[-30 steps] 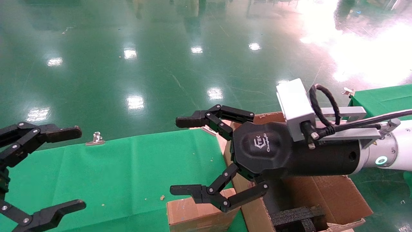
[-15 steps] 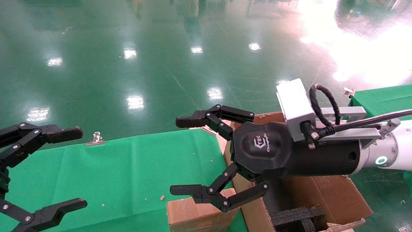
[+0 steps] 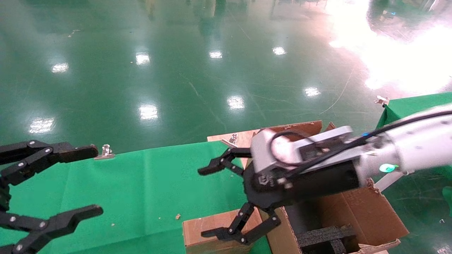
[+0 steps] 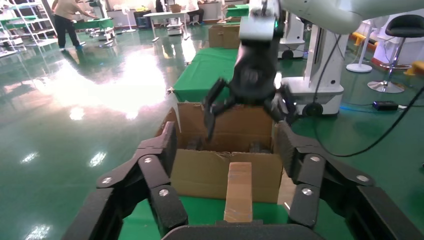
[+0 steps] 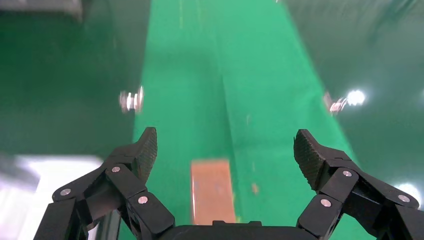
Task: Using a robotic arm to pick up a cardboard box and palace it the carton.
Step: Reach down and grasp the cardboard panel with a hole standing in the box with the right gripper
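Presently the right gripper [image 3: 226,201] on the robotic arm [image 3: 416,148] hangs with fingers spread wide and empty above the cardboard box [image 3: 208,233], at the lower centre of the head view. The box rests on the green cloth [image 3: 141,183], just beside the left wall of the carton [image 3: 370,215], which occupies the lower right. The box therefore lies below and slightly ahead of the right gripper, and the right arm is judged clearly the nearer. The left gripper [image 3: 53,190], also open and empty, sits at the lower left edge, well apart from the box.

The right wrist view shows the box [image 5: 213,190] centred between its open fingers [image 5: 142,150], its long axis pointing away from the palm. The left wrist view alone shows the box [image 4: 239,192] end-on in front of the carton [image 4: 205,170], with the right gripper [image 4: 245,107] over the carton's opening.
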